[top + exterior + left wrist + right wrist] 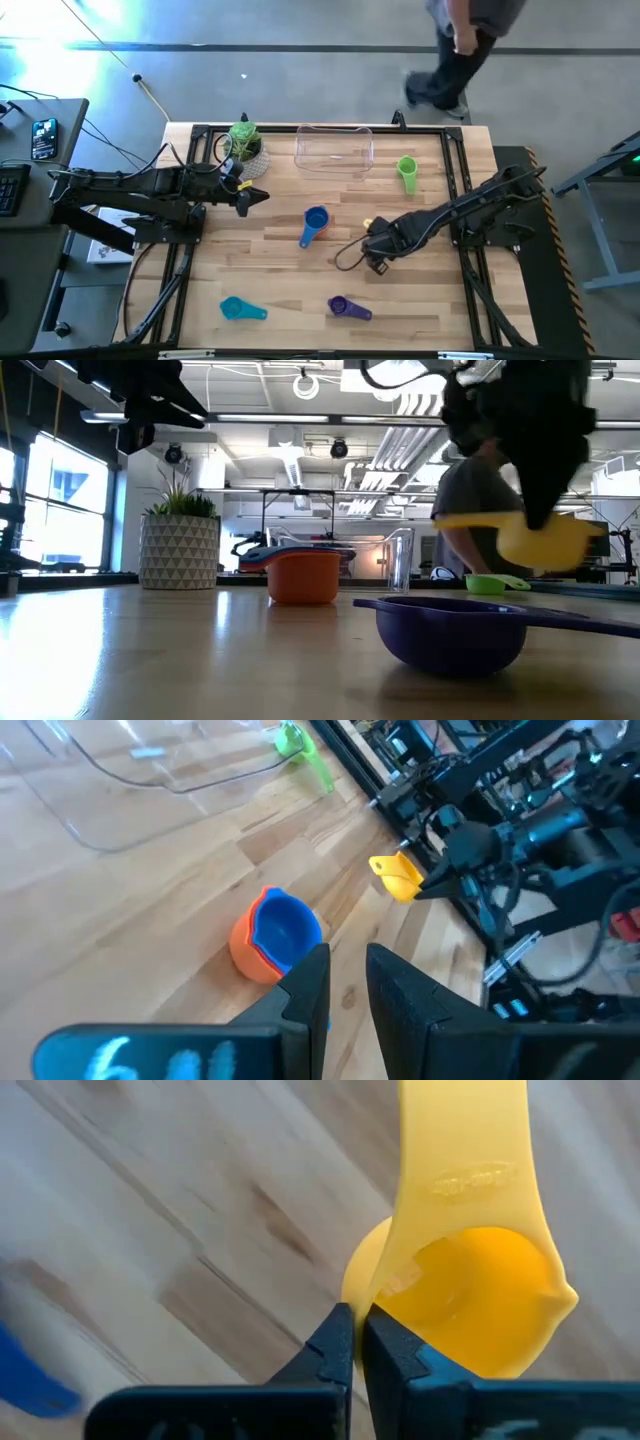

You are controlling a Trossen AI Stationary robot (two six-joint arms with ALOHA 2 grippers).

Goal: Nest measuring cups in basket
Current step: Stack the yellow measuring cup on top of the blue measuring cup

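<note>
**Yellow cup up in the air**

Purple cup (455, 630) closest in the low view, flat on the tabletop (280, 270), near the front edge. Teal cup (240, 309) to its left, also near the front.

Yellow cup (470, 1270) lifted off the wood, pinched tight at its rim by the right gripper (355, 1335), near the middle of the tabletop. Seen hanging in the low view too.

Blue cup (285, 930) sitting inside the orange cup (250, 952), just left of the yellow one. Green cup (407, 172) lying just right of the basket (334, 148), at the far side. Basket clear, with no cups in it. White pot with a plant (244, 145) just left of the basket.

Left gripper (345, 975) above the left part of the tabletop, fingers (310, 985) apart a little, holding nothing.

Person (462, 45) walking on the floor past the far edge.
</note>
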